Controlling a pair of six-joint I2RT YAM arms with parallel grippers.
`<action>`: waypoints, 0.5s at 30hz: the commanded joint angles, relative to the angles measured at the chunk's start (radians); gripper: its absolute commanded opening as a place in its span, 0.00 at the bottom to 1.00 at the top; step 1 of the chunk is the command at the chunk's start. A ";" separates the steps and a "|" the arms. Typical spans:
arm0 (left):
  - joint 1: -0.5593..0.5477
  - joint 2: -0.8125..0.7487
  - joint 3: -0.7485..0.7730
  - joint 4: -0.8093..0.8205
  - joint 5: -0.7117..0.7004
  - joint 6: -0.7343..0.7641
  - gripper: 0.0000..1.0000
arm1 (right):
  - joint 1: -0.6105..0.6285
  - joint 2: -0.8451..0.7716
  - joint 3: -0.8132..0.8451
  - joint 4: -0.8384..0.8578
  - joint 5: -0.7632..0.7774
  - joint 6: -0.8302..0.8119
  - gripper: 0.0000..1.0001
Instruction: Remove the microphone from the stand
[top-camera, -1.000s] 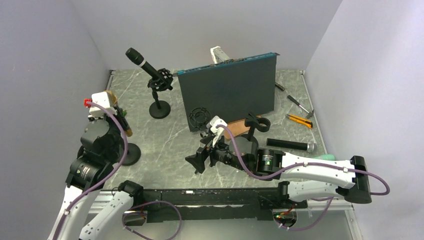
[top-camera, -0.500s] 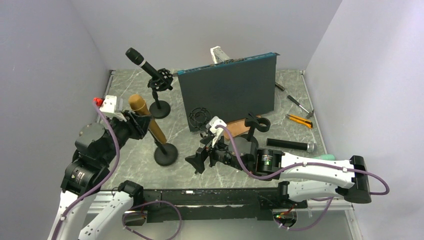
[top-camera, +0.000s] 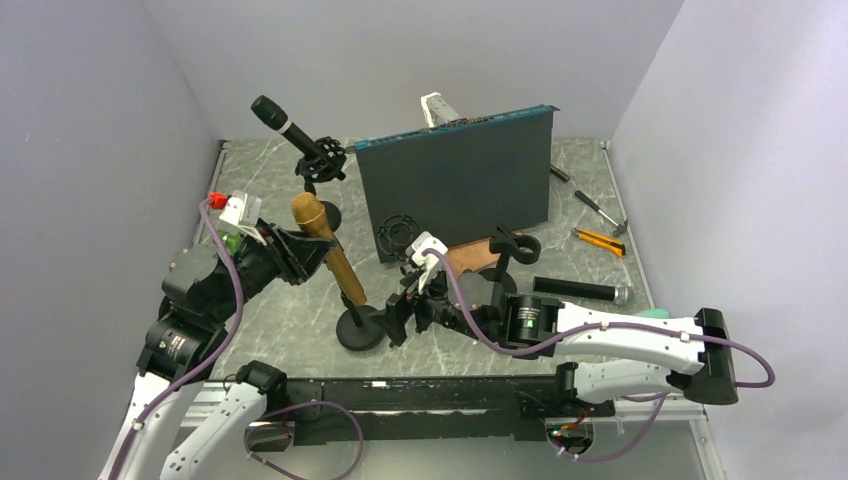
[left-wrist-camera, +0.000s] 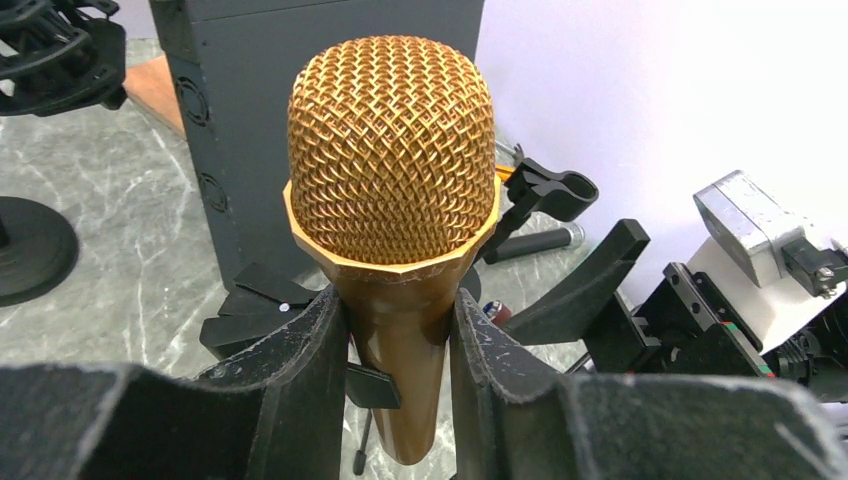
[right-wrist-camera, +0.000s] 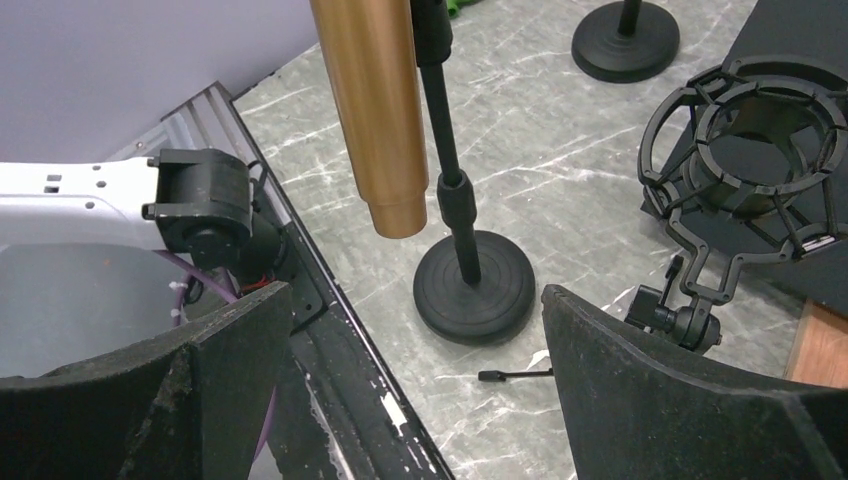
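Note:
A gold microphone with a mesh head sits tilted in a black stand with a round base near the table's front edge. My left gripper is opening around the microphone's body just below the head; the left wrist view shows the fingers on both sides of the microphone. My right gripper is open and empty, right beside the stand's base. In the right wrist view the microphone's lower end and the stand's base lie ahead between the open fingers.
A second black microphone on a stand is at the back left. A dark upright panel stands behind. An empty shock mount, a clip stand, a loose black microphone and hand tools lie to the right.
My left gripper has carried the gold microphone with its stand from the far left toward the middle, close to my right gripper. The right gripper stayed almost in place.

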 joint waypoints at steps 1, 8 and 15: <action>0.000 -0.017 -0.022 0.089 0.078 -0.033 0.32 | 0.011 0.012 0.064 -0.012 0.025 -0.008 0.97; 0.000 -0.051 -0.041 0.063 0.093 0.009 0.56 | 0.016 0.042 0.137 -0.040 0.003 0.009 0.97; 0.000 -0.066 -0.028 -0.001 0.138 0.081 0.58 | 0.033 0.120 0.288 -0.170 0.115 0.084 0.98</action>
